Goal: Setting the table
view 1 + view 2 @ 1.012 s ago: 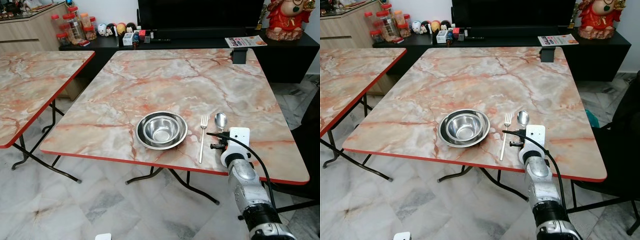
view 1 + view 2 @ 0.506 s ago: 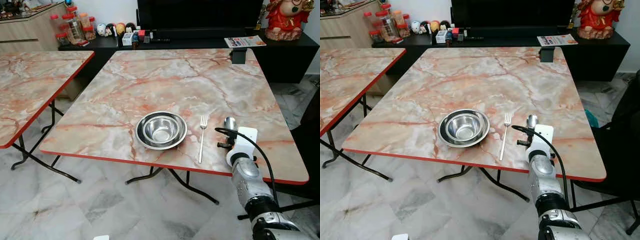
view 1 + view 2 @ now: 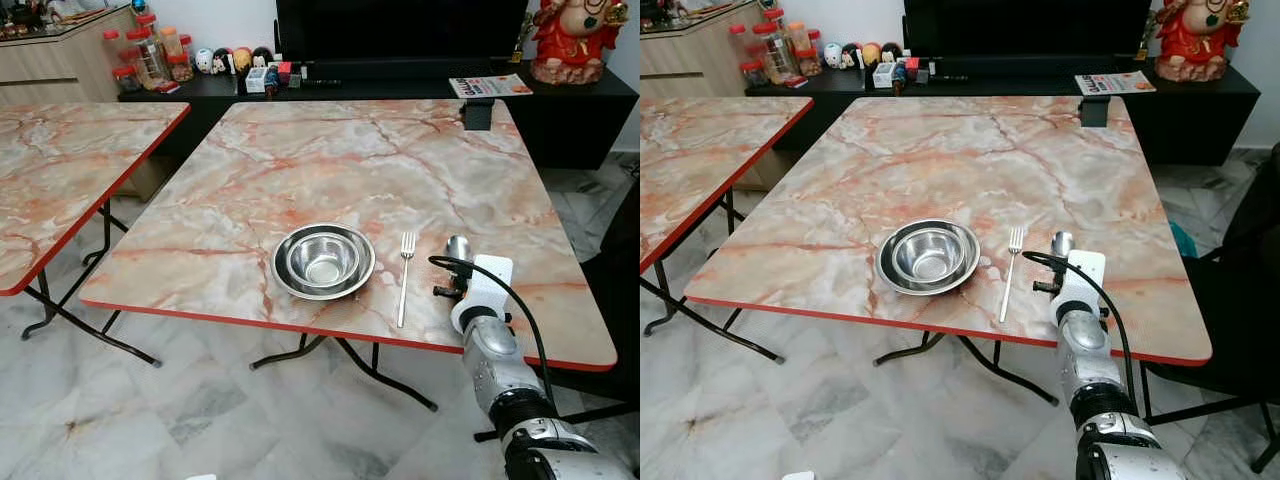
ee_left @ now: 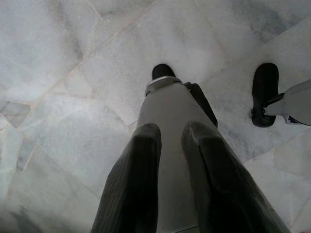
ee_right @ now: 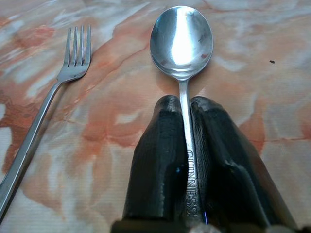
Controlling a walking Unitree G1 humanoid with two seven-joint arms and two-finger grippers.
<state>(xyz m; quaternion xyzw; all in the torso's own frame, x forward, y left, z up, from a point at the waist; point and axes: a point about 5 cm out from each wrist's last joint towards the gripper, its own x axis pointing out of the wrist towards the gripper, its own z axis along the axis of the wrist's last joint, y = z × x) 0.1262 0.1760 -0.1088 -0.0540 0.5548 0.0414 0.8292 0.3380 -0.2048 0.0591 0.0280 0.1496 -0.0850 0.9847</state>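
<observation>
Place: you're in a home living-dining room.
Evidence: marble-top folding table, TV, snack jars, figurine.

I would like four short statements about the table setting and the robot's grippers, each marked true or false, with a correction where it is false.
1. The right gripper is shut on the spoon. True: its two black fingers pinch the handle.
2. The fork lies to the robot's left of the bowl. False: the fork lies to the bowl's right, between the bowl and the spoon.
3. The bowl is turned upside down. False: it stands open side up on the table, and it looks empty.
4. The fork's tines point away from the robot. True: the handle end is toward the table's near edge.
5. The left gripper holds a knife. False: it points down at the floor with nothing between its fingers.
</observation>
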